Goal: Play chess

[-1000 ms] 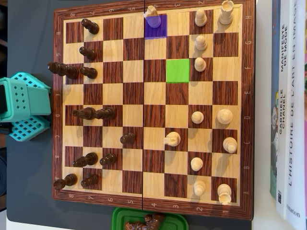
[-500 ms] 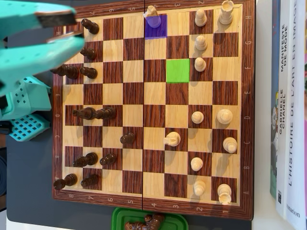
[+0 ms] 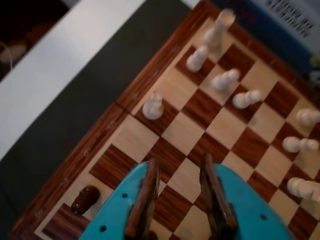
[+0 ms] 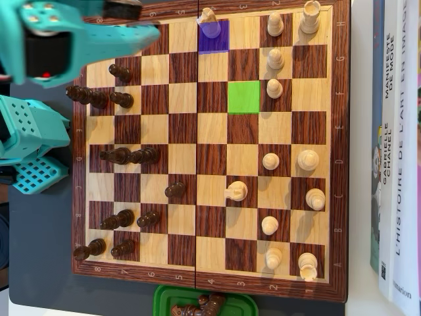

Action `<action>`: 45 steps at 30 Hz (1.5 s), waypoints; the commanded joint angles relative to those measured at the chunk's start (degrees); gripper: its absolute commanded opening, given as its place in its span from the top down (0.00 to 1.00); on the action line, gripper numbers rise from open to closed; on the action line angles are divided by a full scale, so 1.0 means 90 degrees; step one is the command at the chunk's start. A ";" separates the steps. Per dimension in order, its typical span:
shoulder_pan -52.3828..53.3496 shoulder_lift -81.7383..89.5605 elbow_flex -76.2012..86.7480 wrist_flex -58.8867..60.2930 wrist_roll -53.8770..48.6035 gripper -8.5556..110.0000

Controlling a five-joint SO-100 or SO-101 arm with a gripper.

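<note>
Wooden and glossy, the chessboard [image 4: 210, 151] lies flat on a dark mat [image 4: 39, 263], its squares alternating pale maple and reddish brown inside a dark grained frame. Two squares carry flat colour patches: a purple square [image 4: 214, 41] at the top edge and a green square [image 4: 244, 97] two rows below and one column to the right in the overhead view. A white piece [image 4: 209, 21] stands on the purple square, at its upper edge.

Counting in the overhead view, I make twelve white pieces, all turned and rounded, most gathered on the right half. Eleven dark pieces sit toward the left, one of them partly under the arm at the top left corner. One dark pawn [image 4: 174, 190] stands alone nearer the middle.

The teal plastic gripper [image 3: 179, 167] hangs over the board's top left area in the overhead view, its two fingers [image 3: 146, 192] lined with brown pads, spread apart with nothing between them. In the wrist view a dark piece [image 3: 84, 199] lies just to their left.

A green tray [image 4: 164, 299] at the bottom edge holds more dark pieces. Three books [image 4: 398, 151] stand along the right.
</note>
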 commanded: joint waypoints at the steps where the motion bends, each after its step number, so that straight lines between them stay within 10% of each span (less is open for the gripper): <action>1: -0.0029 -0.0254 -0.0371 0.0049 0.0059 0.81; 45: -0.0098 -0.3857 -0.2412 0.0029 0.0078 0.81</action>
